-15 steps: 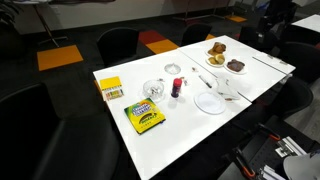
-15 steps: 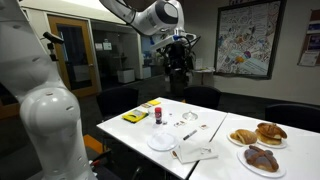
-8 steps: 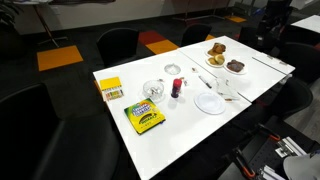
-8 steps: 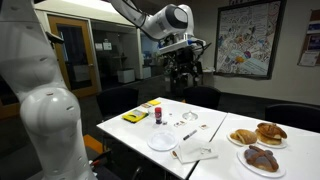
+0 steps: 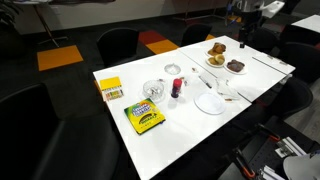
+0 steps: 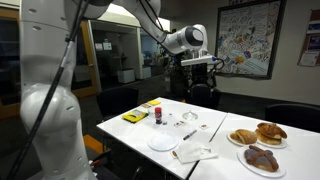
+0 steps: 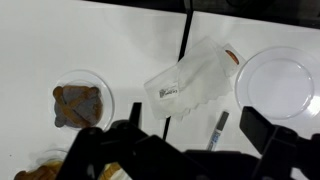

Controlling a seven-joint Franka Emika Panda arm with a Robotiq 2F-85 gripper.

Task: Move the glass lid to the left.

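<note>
Small print on white paper (image 7: 190, 82), seemingly illegible

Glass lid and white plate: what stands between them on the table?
A small red bottle stands between the glass lid and the white plate, seen in an exterior view.

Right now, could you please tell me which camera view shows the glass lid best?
An exterior view shows the glass lid best: seen from above, its whole round outline is clear beside the small bottle. In an exterior view nearer table height the lid is only a faint, flattened shape. The wrist view does not include it.
</note>
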